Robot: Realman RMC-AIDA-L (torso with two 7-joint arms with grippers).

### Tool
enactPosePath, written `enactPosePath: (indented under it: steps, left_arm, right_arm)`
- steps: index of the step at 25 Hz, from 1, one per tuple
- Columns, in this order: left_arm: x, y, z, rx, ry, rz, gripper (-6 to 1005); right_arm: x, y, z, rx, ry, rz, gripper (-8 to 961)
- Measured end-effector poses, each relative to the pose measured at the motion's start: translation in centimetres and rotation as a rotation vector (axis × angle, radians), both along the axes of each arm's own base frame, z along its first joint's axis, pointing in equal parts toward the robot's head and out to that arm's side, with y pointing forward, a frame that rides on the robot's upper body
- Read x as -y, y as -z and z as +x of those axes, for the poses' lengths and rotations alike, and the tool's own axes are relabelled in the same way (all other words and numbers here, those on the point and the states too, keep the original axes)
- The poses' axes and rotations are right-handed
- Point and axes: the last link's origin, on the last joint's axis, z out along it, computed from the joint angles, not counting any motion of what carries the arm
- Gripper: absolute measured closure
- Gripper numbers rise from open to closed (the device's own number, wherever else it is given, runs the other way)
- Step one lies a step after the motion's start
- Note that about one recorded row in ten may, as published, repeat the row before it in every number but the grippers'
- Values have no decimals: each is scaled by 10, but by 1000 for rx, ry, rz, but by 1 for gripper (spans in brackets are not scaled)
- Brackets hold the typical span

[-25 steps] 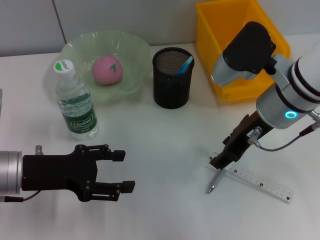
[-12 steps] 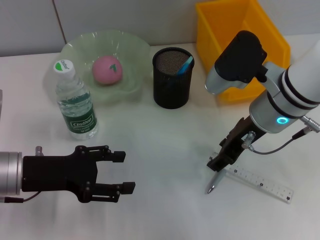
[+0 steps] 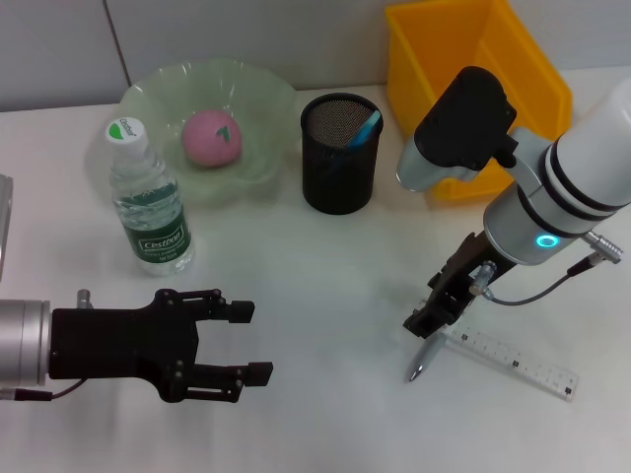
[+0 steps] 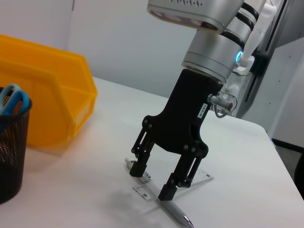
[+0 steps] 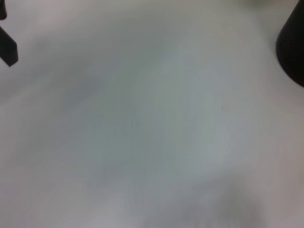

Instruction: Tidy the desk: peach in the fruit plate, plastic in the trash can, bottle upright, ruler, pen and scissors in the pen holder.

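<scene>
My right gripper point(image 3: 418, 325) is open, low over the table. In the left wrist view point(image 4: 153, 181) its fingers straddle the near end of the clear ruler point(image 3: 515, 362) and the top of the silver pen point(image 3: 424, 359). The pen point(image 4: 176, 213) and ruler point(image 4: 145, 191) lie flat and crossed. My left gripper point(image 3: 245, 342) is open and empty at the front left. The pink peach point(image 3: 211, 137) lies in the green glass plate point(image 3: 158, 94). The water bottle point(image 3: 148, 202) stands upright. Blue-handled scissors point(image 3: 367, 126) stand in the black mesh pen holder point(image 3: 340, 168).
A yellow bin point(image 3: 444, 49) stands at the back right, behind my right arm. It also shows in the left wrist view point(image 4: 52, 95) next to the pen holder point(image 4: 12, 142). A pale object's edge shows at the left border point(image 3: 4, 222).
My right arm has shifted a little to the left, its gripper staying over the pen and ruler. My left gripper has edged slightly right and nearer.
</scene>
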Motion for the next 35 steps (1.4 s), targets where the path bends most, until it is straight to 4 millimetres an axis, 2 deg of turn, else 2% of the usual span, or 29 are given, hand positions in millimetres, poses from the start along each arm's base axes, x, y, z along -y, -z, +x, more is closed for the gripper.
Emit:
enactPosePath:
  steps: [35]
  left_arm:
    - [1,2,-1,0,5,1,192]
  right_arm:
    - [0,15,3,26,-40,-12,299]
